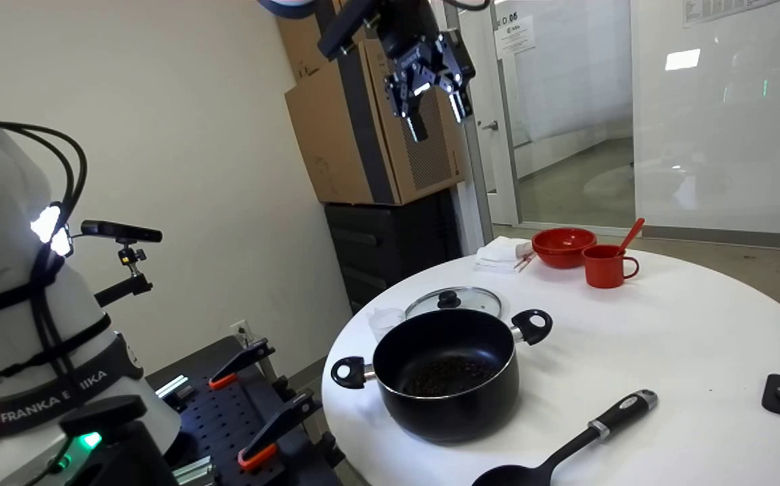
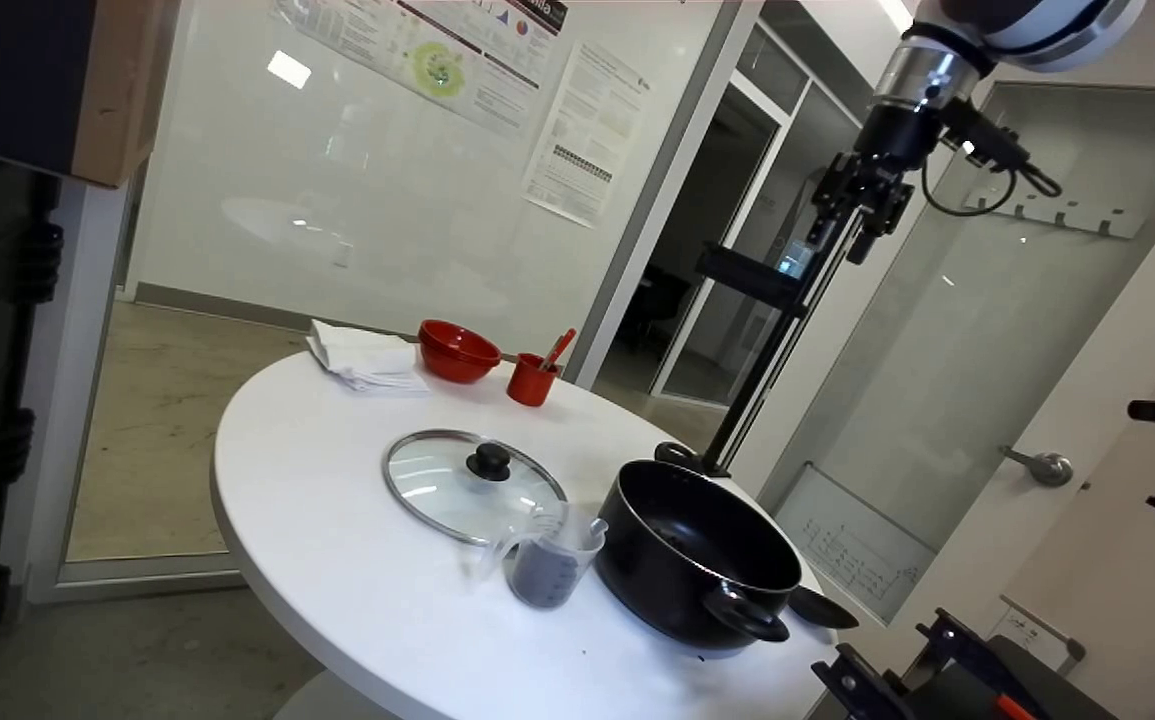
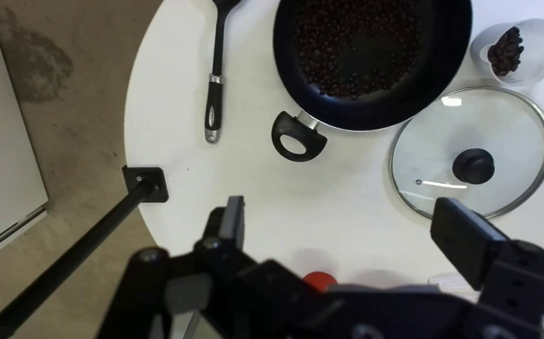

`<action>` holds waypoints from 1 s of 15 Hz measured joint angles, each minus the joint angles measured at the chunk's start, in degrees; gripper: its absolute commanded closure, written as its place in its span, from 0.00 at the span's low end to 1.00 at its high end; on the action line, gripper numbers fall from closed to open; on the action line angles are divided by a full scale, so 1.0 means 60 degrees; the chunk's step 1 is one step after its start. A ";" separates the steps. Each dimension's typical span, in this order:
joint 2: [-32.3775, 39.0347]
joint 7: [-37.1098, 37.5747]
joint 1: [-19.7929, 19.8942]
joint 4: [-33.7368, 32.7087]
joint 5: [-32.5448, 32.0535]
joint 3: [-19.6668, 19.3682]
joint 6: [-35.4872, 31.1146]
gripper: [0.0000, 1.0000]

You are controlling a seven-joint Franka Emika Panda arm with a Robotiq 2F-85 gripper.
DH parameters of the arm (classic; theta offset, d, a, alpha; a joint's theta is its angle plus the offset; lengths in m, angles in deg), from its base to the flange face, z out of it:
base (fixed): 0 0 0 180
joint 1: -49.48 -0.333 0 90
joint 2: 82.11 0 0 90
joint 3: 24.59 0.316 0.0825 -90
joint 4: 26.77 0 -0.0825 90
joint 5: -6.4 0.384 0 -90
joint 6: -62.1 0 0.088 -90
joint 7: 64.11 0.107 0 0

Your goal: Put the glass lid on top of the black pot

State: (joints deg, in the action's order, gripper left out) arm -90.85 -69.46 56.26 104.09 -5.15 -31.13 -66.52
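Round white tabletop (image 1: 687, 337) near glossy wall (image 1: 727, 135) carries glass lid (image 2: 462, 490) beside black pot (image 2: 652, 585). Jaws: wide apart. Wrist view shows spoon handle (image 3: 214, 101); in an exterior view, only spoon head (image 2: 822, 608).

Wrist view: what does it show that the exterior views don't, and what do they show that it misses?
Only the wrist view: separate dark beans in the measuring cup.

Only the exterior views: a cardboard box, plus the red mug and red bowls in recognisable form; the wrist view has just a red patch I can't identify.

Shared: the black pot, the glass lid beside it on the table, part of the black utensil, and the open claw.
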 measured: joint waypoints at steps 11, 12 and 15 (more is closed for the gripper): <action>0.1170 0.0869 -0.0281 -0.0416 0.0020 0.0382 -0.0264 0.00; 0.1192 0.0870 -0.0281 -0.0413 0.0023 0.0382 -0.0264 0.00; 0.1321 0.0870 -0.0293 -0.0405 0.0279 0.0397 -0.0267 0.00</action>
State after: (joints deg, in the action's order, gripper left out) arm -82.92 -64.24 54.50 101.66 -3.47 -28.74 -68.12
